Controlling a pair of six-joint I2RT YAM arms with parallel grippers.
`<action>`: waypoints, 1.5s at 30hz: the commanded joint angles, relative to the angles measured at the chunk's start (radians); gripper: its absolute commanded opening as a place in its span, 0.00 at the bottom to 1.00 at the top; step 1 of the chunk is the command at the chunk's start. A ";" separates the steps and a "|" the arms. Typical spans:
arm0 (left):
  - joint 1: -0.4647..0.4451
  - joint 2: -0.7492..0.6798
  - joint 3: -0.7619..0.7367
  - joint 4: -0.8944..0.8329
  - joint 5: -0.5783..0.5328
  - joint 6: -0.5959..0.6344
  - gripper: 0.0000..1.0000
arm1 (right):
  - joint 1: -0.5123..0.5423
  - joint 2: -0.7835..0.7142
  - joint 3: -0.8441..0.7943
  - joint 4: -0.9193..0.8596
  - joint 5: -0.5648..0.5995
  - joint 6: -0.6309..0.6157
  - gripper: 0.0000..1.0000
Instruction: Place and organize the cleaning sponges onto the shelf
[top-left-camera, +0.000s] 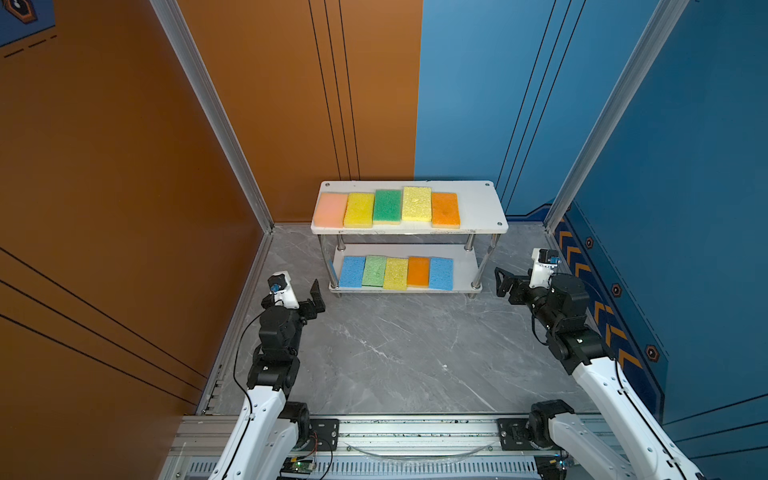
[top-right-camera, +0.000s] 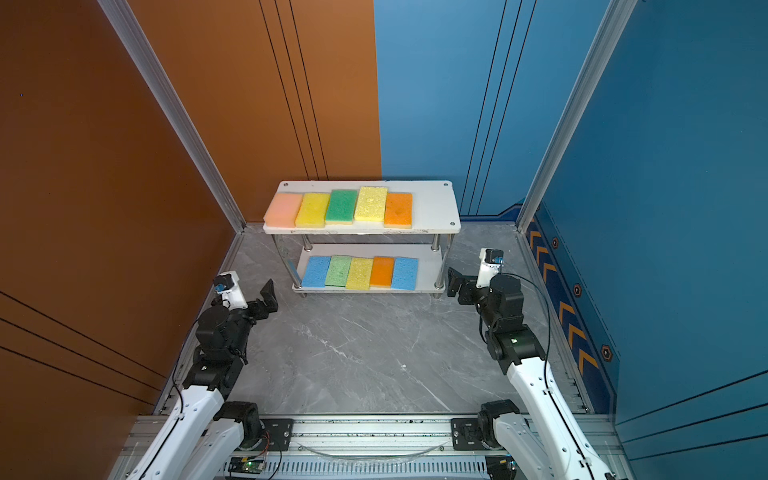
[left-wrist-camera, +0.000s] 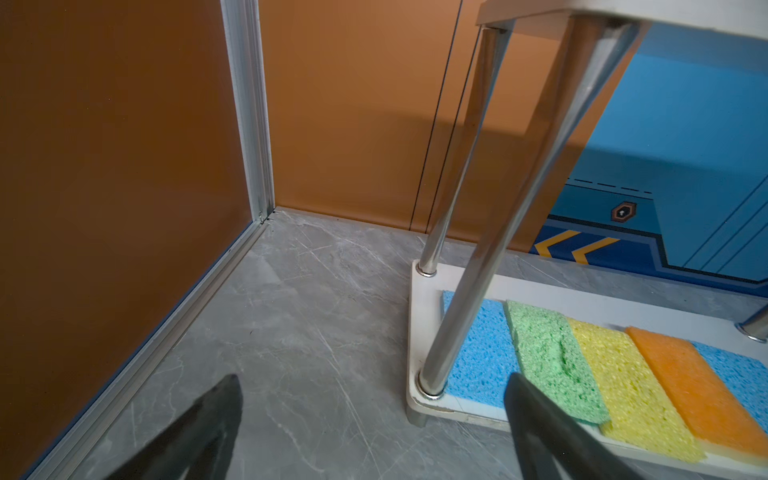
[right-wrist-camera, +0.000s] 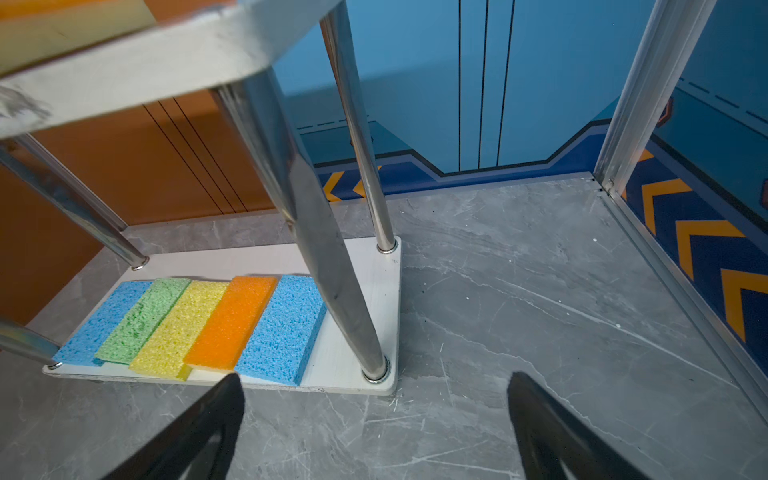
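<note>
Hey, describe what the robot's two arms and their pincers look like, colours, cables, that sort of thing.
The left arm and right arm have white shell links joined by bulky black joints, with a thin black cable running along each. The left pincer and right pincer have plain black tapering fingers. A small white camera block with a blue part sits on each wrist.

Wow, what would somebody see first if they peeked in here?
A rainbow of sponges grabs the eye. The top row of five runs peach-pink, yellow, green, yellow, orange on the upper board of the white shelf. The bottom row runs blue, green, yellow, orange, blue on the lower board. The left tool and right tool hang open and empty near the shelf's two ends, over the grey floor.
</note>
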 joint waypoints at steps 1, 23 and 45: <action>0.010 0.004 0.014 0.029 -0.083 -0.032 0.98 | -0.028 0.061 -0.017 0.111 0.024 -0.053 1.00; 0.068 0.122 -0.005 -0.025 -0.079 0.029 0.98 | -0.069 0.504 -0.095 0.427 0.075 -0.186 1.00; 0.108 0.690 0.031 0.404 0.065 0.049 0.98 | -0.072 0.531 -0.101 0.459 0.049 -0.210 1.00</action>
